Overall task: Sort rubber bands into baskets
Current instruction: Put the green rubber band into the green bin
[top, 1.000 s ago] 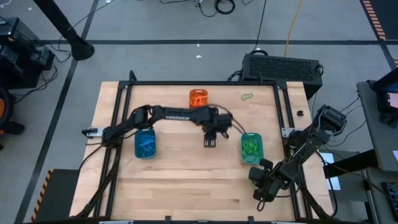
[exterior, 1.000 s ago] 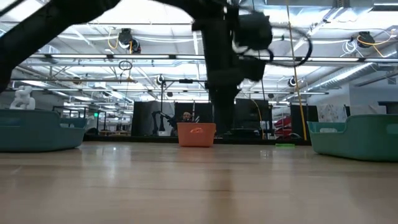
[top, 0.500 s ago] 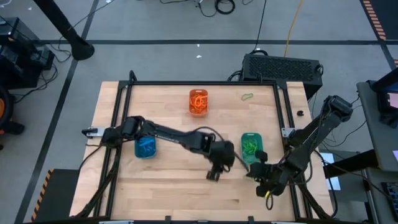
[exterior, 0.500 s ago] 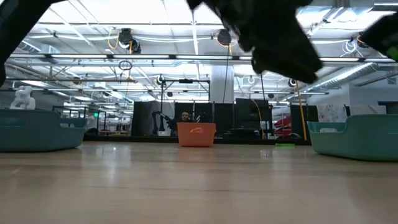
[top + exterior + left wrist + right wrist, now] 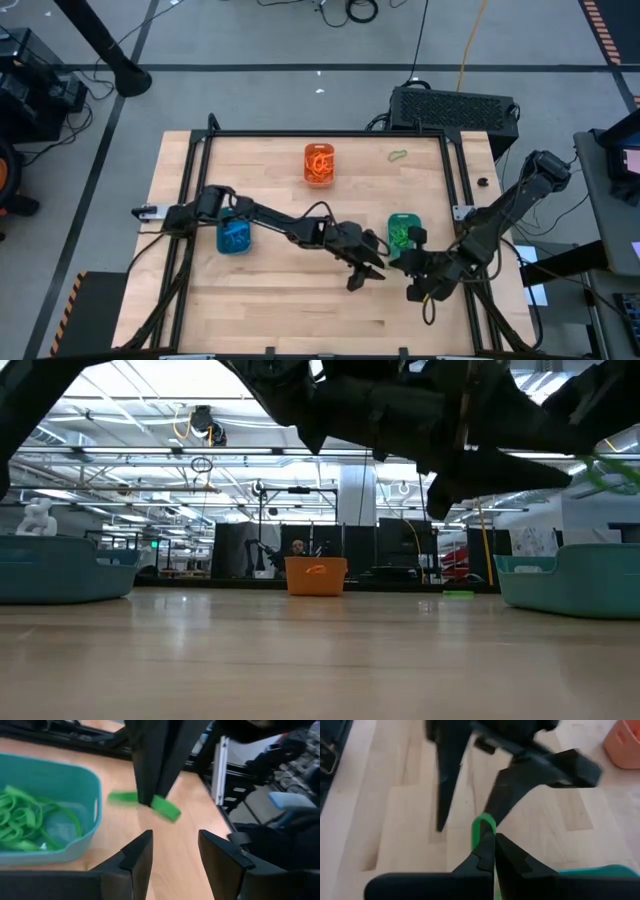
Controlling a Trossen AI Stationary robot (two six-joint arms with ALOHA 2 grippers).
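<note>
My right gripper (image 5: 492, 851) is shut on a green rubber band (image 5: 165, 809), lifted above the table beside the near end of the teal-green basket (image 5: 403, 236). That basket holds several green bands (image 5: 30, 817). My left gripper (image 5: 175, 852) is open and points toward the table's right edge. It faces the held band, and its fingers stand short of it. The orange basket (image 5: 319, 163) with orange bands stands at the far middle. The blue basket (image 5: 235, 236) with blue bands stands at the left. One green band (image 5: 398, 155) lies flat at the far right. My right gripper pinches the green band between its two fingertips (image 5: 152, 780). A short loop of the band (image 5: 483, 825) sticks out past them, and its ends show on both sides of the fingers (image 5: 121, 797). The fingers slant downward. The band hangs clear of the table.
A black frame (image 5: 325, 133) borders the wooden tabletop. A black box (image 5: 452, 108) sits past the far right corner. Bare wood (image 5: 280, 300) lies along the near side, in front of both grippers.
My left gripper has swung from the middle of the table, near the orange basket, toward the near right. It has tipped from pointing down to nearly level and has stayed open. My right gripper has risen well up with the green band, near the teal-green basket.
</note>
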